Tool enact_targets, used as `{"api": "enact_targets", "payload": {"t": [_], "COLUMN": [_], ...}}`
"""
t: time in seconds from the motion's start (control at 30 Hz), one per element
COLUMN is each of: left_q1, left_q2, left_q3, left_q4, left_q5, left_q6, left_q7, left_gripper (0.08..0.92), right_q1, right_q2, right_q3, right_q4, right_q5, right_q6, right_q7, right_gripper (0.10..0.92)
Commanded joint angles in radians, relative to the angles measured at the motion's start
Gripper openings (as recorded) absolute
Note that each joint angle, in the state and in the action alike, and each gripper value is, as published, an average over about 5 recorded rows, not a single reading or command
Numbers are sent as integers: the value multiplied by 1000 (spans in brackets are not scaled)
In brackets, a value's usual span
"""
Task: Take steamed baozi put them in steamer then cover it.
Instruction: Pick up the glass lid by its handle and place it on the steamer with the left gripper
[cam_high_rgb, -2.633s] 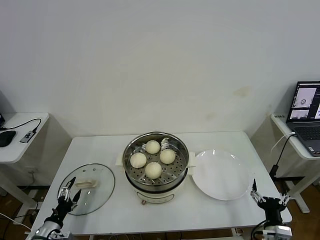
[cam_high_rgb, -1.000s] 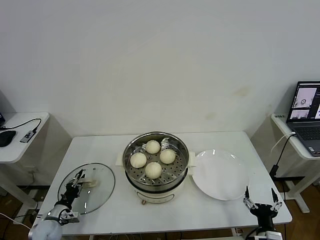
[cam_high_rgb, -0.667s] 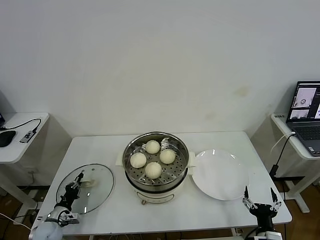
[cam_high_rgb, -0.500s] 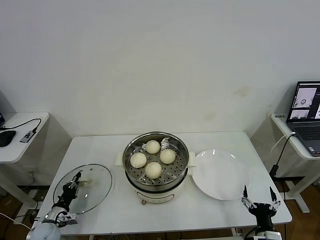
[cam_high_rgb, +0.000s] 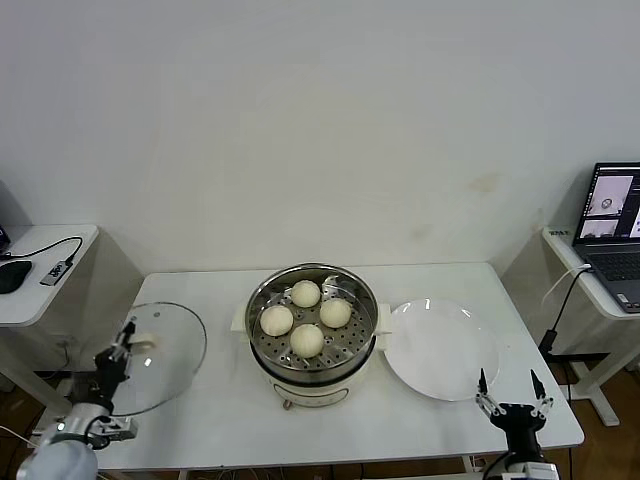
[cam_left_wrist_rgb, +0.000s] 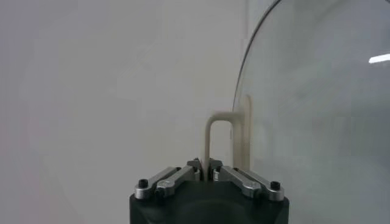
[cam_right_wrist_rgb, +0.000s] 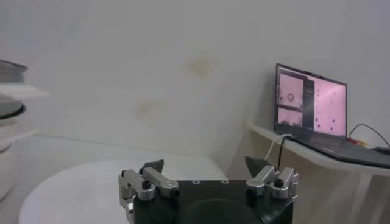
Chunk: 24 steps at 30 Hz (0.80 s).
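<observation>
Four steamed baozi (cam_high_rgb: 306, 319) sit in the steamer (cam_high_rgb: 312, 335) beside one empty plate (cam_high_rgb: 441, 349); left gripper (cam_high_rgb: 127, 343) clamps the glass lid's handle (cam_left_wrist_rgb: 221, 141), right gripper (cam_high_rgb: 509, 396) spread apart.

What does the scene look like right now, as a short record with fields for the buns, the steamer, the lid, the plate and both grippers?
baozi: four buns on the perforated tray inside the steamer
steamer: mid-table, uncovered
glass lid: off the steamer, tilted up at the table's left end, held by its cream handle
plate: bare, right of the steamer
left gripper: fingers shut on the lid handle
right gripper: open, idle by the plate's near edge
</observation>
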Motion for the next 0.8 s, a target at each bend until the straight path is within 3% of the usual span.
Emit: {"api": "enact_targets", "payload": {"t": [0.03, 0.23, 0.47, 0.63, 0.8], "left_q1": [35, 0, -118, -221, -323], "left_q2": [124, 194, 243, 219, 134], "left_q3": [-29, 63, 277, 458, 610], "left_q4": [-286, -394, -505, -527, -497], "left_q5": [-79, -170, -172, -155, -107], "left_q6": [213, 293, 392, 459, 528], "left_q7": [147, 198, 247, 276, 330], "left_gripper": [144, 144, 144, 144, 144], "right_q1": [-8, -22, -20, -14, -6], "right_q2": [0, 1, 9, 13, 19], "right_q3": [-9, -30, -49, -54, -65], "right_q4": [9, 10, 0, -8, -23], "right_q5": [-6, -31, -59, -75, -91], "right_q6": [1, 9, 16, 15, 15], "right_q7": [-2, -10, -7, -3, 3], "right_gripper": [823, 823, 823, 823, 823]}}
